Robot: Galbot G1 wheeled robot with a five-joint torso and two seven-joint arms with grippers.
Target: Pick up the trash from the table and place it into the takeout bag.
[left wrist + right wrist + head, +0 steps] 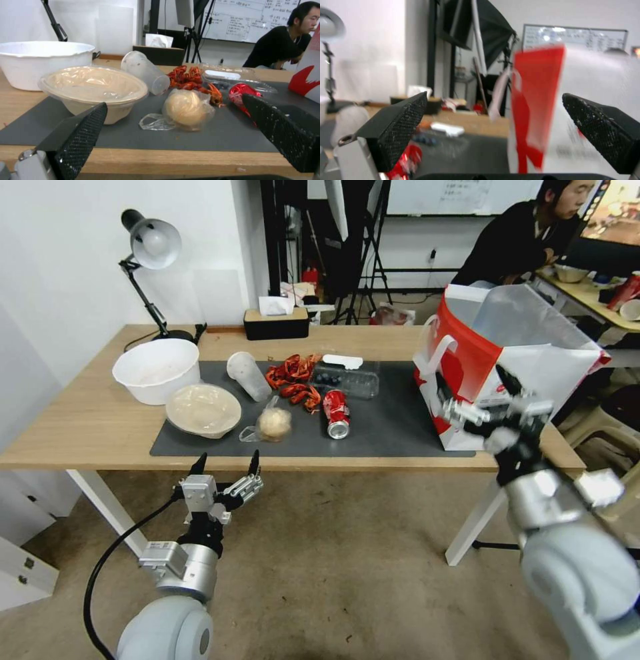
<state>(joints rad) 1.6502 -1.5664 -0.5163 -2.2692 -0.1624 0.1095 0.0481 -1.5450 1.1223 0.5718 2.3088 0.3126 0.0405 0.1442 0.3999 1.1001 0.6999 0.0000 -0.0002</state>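
On the counter (pixel 87 427), a dark mat (pixel 380 430) carries the litter in the middle of the head view: a beige bowl (pixel 203 410) lined with plastic film, a clear bag (pixel 272 424) wrapped around a beige lump, a translucent cup (pixel 248 375) lying on its side, red shells (pixel 293 378) loose on the mat, and a red can (pixel 337 413) on its side. The takeout bag (pixel 480 353) stands open at right. The left claw (pixel 227 465) hangs wide below the counter's near edge; the right claw (pixel 490 403), wide, moves fast in front of the bag.
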